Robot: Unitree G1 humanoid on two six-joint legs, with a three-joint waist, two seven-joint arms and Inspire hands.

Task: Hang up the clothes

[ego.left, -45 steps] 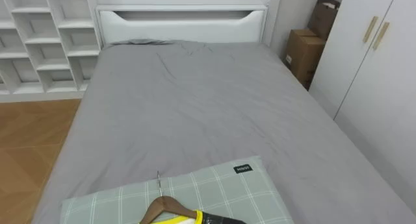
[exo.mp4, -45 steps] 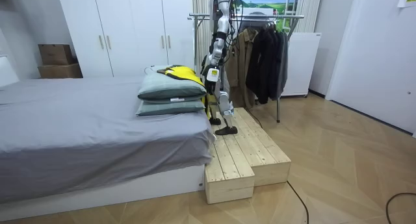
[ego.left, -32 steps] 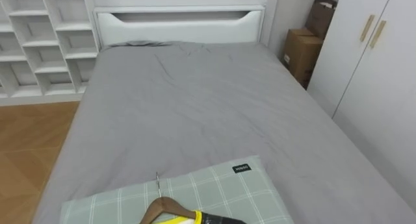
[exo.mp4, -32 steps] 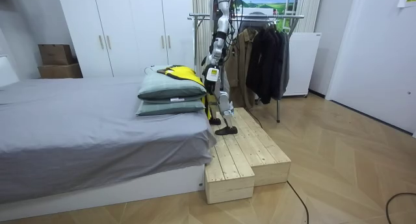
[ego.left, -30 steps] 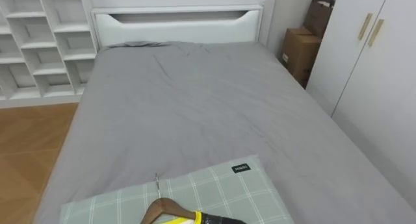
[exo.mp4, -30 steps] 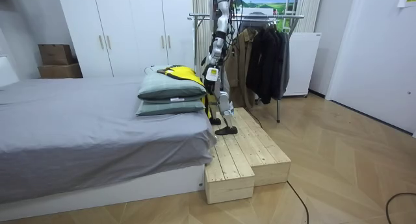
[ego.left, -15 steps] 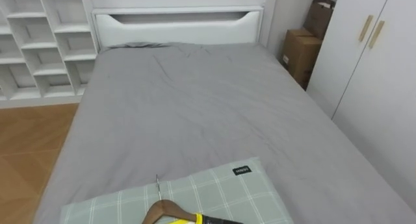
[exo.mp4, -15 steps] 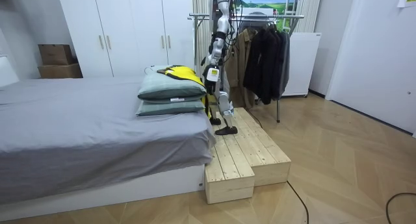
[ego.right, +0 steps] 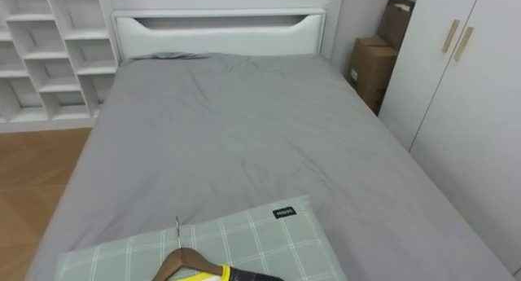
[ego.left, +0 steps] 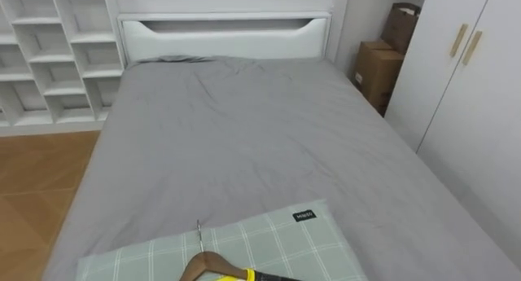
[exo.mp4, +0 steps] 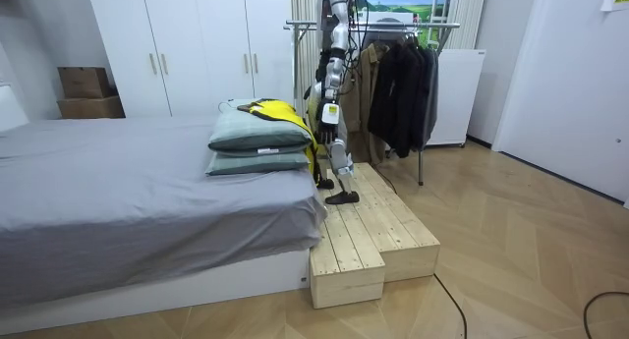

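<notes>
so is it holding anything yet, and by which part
Nothing yet: the hanger and yellow garment lie on the pillow, and the left hand is too small to read as open or closed.

You see a plain grey bedsheet (ego.left: pixel 244 134); at six o'clock, a pale green pillow (ego.left: pixel 281 239) checked white, a brown hanger (ego.left: pixel 200 265) and a yellow-and-black garment (ego.left: pixel 238 275).
</notes>
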